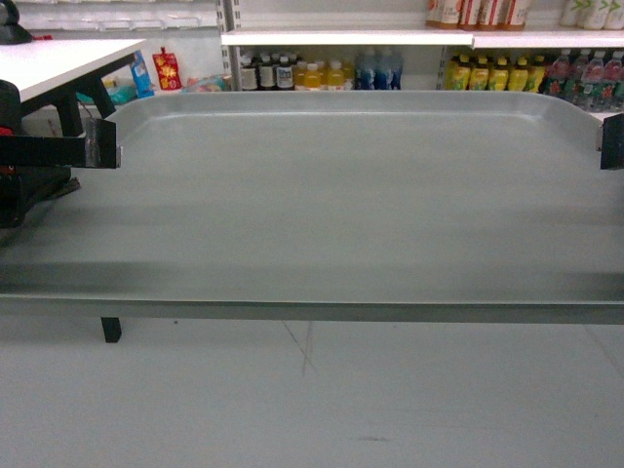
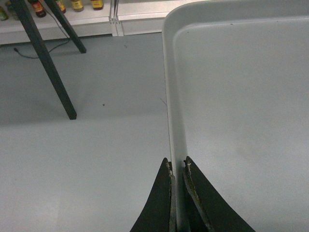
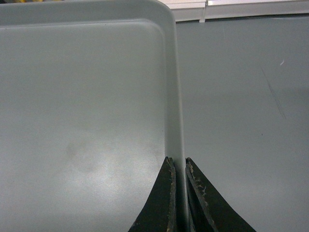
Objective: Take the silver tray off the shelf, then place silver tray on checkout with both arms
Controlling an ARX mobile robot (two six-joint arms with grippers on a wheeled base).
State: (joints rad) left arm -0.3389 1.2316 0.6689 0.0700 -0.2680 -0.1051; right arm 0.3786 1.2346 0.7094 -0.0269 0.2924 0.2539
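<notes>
The silver tray [image 1: 331, 195] fills the middle of the head view, held level in the air above the grey floor. My left gripper [image 1: 105, 146] is shut on its left rim, and my right gripper [image 1: 609, 141] is shut on its right rim. In the left wrist view the tray [image 2: 241, 121] has its thin rim pinched between the jaws of the left gripper [image 2: 177, 166]. The right wrist view shows the same grip by the right gripper [image 3: 177, 166] on the tray [image 3: 87, 121]. The white checkout [image 1: 54, 58] stands at the far left. The shelf [image 1: 341, 37] runs along the back.
Bottles of drinks [image 1: 322, 73] line the lower shelf behind the tray. The checkout's slanted black legs [image 2: 48, 72] stand on the floor left of the tray. A black device [image 1: 12, 29] sits on the checkout. Bare grey floor [image 1: 312, 409] lies below.
</notes>
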